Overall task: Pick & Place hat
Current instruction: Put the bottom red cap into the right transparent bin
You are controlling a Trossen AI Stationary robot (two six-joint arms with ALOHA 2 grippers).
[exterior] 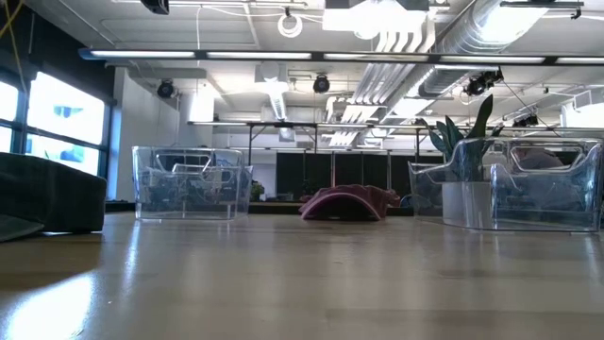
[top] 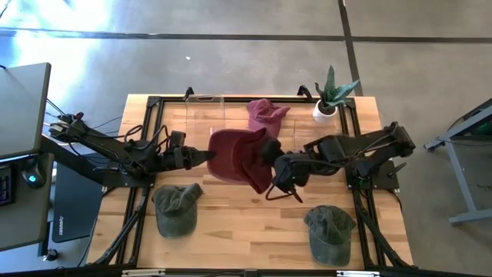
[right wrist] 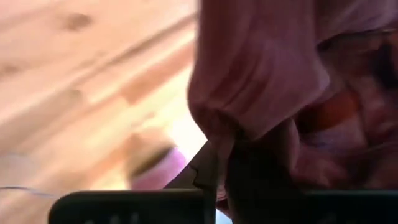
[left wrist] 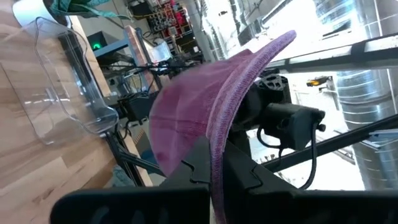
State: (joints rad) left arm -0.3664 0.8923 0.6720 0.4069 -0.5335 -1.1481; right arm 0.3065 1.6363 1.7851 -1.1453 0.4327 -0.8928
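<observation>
Two tools meet at mid-desk in the high view, both on one maroon hat [top: 237, 156]: left tool [top: 206, 157] pinches its brim edge from the left, right tool [top: 270, 152] grips the opposite side, so the hat hangs stretched between them above the wooden desk [top: 246, 231]. Hat is deep maroon, soft fabric, crown sagging. Also on the desk: a pink hat [top: 265, 115] at the back near a clear bin [top: 204, 108], a potted plant [top: 330, 96] at the back right corner, an olive hat [top: 175, 208] front left and another olive hat [top: 329, 231] front right. Low view: no arms visible; pink hat [exterior: 347, 202] lies flat at centre back, clear bin [exterior: 192, 182] to its left, another clear bin [exterior: 543, 184] w/ plant [exterior: 462, 156] at right, dark hat edge [exterior: 47, 194] at far left. Left wrist view: fingers [left wrist: 200, 165] clamped on the maroon hat [left wrist: 205, 106] brim, stitched rim curving up, right arm behind it. Right wrist view: fingers [right wrist: 208, 168] closed on bunched hat fabric [right wrist: 267, 68], wrinkled, desk wood beyond.
</observation>
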